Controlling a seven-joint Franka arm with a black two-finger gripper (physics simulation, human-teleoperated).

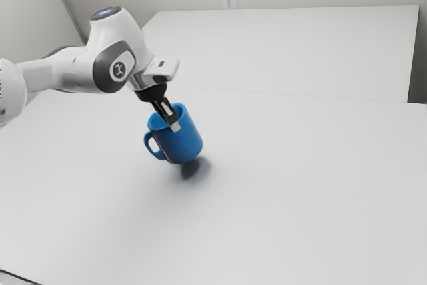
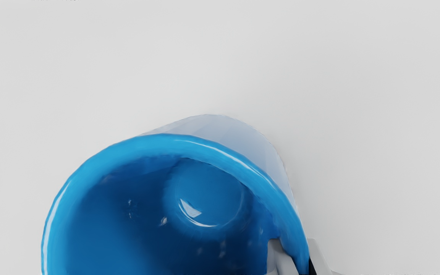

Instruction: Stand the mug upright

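Closest to the hand's camera, the black two-finger gripper (image 2: 296, 249) is pinching the wall of the blue mug (image 1: 181, 141), one pale fingertip inside the mouth and the other against the outside, so the fingers stand only about as far apart as the wall is thick. That grip at the rim (image 2: 159, 142) makes sense: the wall is thin enough to clamp, the rest of the mouth is left free, and the mug can be turned by its upper edge while its base points down toward the table. Beyond the rim lies the hollow inside, with the round inner bottom (image 2: 208, 194) off-centre, which fits a mug seen at a slant. The exterior view bears this out: the mug leans, its mouth toward the arm (image 1: 67, 71) and its base toward the exterior view's right, while the handle (image 1: 147, 142) sticks out on the exterior view's left, out of the fingers' way. Below the base, a dark shadow (image 1: 192, 169) falls on the white tabletop (image 1: 300, 185), and the mug looks to be held just above that surface, though the gap is hard to judge. It is not upright yet; the likely next need is to take out the remaining lean, then lower it until the base sits flat before letting go. Farthest off is a pale panel (image 1: 287, 51) behind the tabletop.
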